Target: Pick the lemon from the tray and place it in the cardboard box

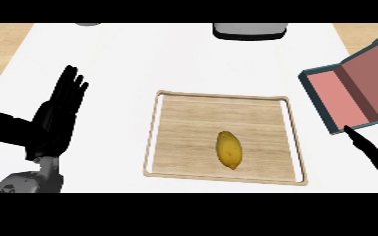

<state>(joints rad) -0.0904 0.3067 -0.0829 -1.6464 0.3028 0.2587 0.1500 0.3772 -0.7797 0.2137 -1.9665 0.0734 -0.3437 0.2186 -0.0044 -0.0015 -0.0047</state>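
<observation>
Lemon [229,150], smooth, yellow and pointed at both ends, lies lengthwise on the pale wooden tray [184,130], near its middle, untouched and waiting to be picked. Left of the tray, the left hand [59,112] rests with straight fingers up. Right of the tray, only a black tip of the right hand [362,145] shows; I cannot tell its fingers' state. Beyond that tip sits the cardboard box [347,92], open, with a pink inside and teal edges. Farther past the tray stands a grey appliance [249,30].
</observation>
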